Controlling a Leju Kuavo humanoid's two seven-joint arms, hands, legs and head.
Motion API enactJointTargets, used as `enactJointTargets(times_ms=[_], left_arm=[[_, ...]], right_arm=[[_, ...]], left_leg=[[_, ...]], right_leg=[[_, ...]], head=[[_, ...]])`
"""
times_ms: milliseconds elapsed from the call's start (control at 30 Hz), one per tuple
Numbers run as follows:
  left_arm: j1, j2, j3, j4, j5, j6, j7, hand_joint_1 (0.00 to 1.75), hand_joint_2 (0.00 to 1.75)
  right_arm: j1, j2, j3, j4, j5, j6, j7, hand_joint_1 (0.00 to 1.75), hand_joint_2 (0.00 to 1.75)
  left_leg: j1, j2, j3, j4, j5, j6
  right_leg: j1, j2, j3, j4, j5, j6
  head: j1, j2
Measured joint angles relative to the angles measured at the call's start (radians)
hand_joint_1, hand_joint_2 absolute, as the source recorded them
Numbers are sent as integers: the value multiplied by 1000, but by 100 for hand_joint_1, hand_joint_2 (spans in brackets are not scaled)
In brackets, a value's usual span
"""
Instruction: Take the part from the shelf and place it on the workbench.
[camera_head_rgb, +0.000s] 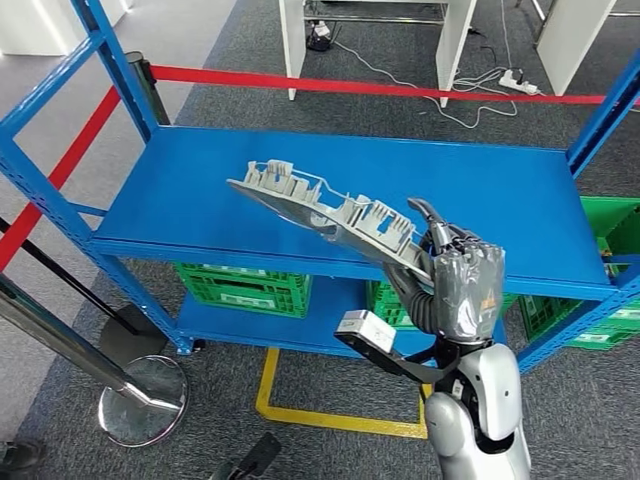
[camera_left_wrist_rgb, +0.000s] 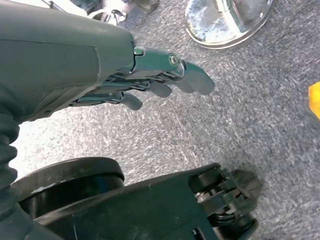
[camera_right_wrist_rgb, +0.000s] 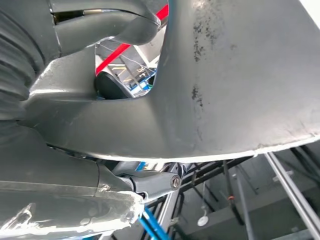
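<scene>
A long grey ribbed plastic part (camera_head_rgb: 324, 208) hangs tilted above the blue shelf board (camera_head_rgb: 196, 200), its far end higher and to the left. My right hand (camera_head_rgb: 460, 285) grips its near right end, lifted clear of the shelf. Close up in the right wrist view, the part's smooth grey underside (camera_right_wrist_rgb: 241, 80) lies across my right hand (camera_right_wrist_rgb: 75, 115), thumb over one face and fingers under the other. My left hand (camera_left_wrist_rgb: 151, 75) hangs low over the grey carpet, fingers stretched out and holding nothing.
Blue shelf uprights (camera_head_rgb: 113, 60) stand at both ends. Green crates (camera_head_rgb: 245, 288) sit on the lower shelf board. A red barrier tape (camera_head_rgb: 362, 88) runs behind, on a stanchion with a chrome base (camera_head_rgb: 142, 400). Yellow floor marking (camera_head_rgb: 332, 418) lies in front of the shelf.
</scene>
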Motion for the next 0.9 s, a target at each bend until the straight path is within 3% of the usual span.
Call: enactJointTargets(times_ms=[33,100,167,200,233,267,367,433,500,533,600,667,700,733,767,833,900], left_arm=[[0,0,-3,1,3,0,0,0,175],[0,1,-7,1,6,0,0,0,175],[0,1,-10,2,9,0,0,0,175],[0,2,-14,2,12,0,0,0,175],[0,2,-17,3,15,1,0,0,175],[0,2,-21,3,20,1,0,0,175],[-2,3,-31,6,33,2,-1,0,175],[-4,4,-37,8,41,5,-2,0,175],[-3,3,-42,10,46,7,-2,0,175],[-2,2,-44,11,48,8,-3,0,175],[-3,0,-50,12,54,8,-3,0,175],[-1,0,-54,12,64,9,-4,0,175],[0,1,-56,12,68,10,-5,0,175],[2,1,-58,13,73,10,-5,0,175],[3,2,-59,13,76,10,-6,0,175],[4,2,-62,14,80,10,-7,0,175],[4,3,-65,15,82,12,-8,0,175]], right_arm=[[0,3,-3,0,0,1,-2,175,175],[-1,8,-8,1,0,1,-4,175,175],[-1,11,-11,2,-1,1,-5,175,175],[-1,12,-13,3,-1,1,-6,175,175],[-1,12,-15,4,-2,2,-6,175,175],[-1,12,-16,5,-3,2,-7,175,175],[-1,15,-20,5,-9,4,-10,175,175],[-1,16,-22,5,-14,7,-11,175,175],[-1,16,-24,5,-16,8,-12,175,175],[-1,17,-24,5,-16,9,-12,175,175],[-1,17,-26,5,-18,11,-12,175,175],[0,17,-29,7,-19,15,-12,175,175],[0,17,-30,9,-19,18,-12,175,175],[1,17,-31,11,-19,19,-12,175,175],[2,17,-33,13,-19,21,-12,175,175],[1,17,-34,17,-19,23,-12,175,175],[-1,18,-35,19,-19,25,-12,175,175]], left_leg=[[2,1,-7,13,-16,-3],[3,2,-39,96,-90,-6],[1,3,-78,228,-171,-5],[0,3,-86,273,-188,-2],[-3,3,-77,285,-185,3],[-7,3,-50,259,-165,11],[-25,3,84,67,-110,49],[-35,2,124,-4,-111,60],[-35,3,121,-20,-98,58],[-33,4,115,-25,-88,59],[-28,7,96,-32,-65,63],[-27,9,68,-31,-44,65],[-27,9,53,-30,-33,64],[-27,9,39,-29,-23,62],[-27,10,25,-28,-13,59],[-25,9,0,-23,4,51],[-27,7,-15,-17,20,40]], right_leg=[[1,-2,-6,0,6,-13],[4,-6,-22,-2,20,-37],[13,-9,-42,-1,34,-51],[18,-10,-52,-1,41,-55],[23,-10,-61,-1,49,-56],[28,-10,-70,-1,56,-57],[38,-9,-89,0,76,-55],[36,-11,-95,1,89,-46],[34,-12,-102,1,99,-33],[34,-12,-110,7,89,-28],[31,-9,-137,70,18,-18],[26,-8,-171,194,-71,-7],[23,-8,-179,248,-89,-3],[20,-8,-175,276,-85,1],[17,-8,-155,271,-62,4],[11,-8,-65,161,-15,9],[11,-6,34,20,-21,6]], head=[[-1,0],[-5,0],[-6,0],[-6,0],[-6,0],[-6,0],[-5,0],[-5,0],[-6,0],[-6,0],[-2,0],[2,0],[2,0],[2,0],[3,0],[4,0],[4,0]])
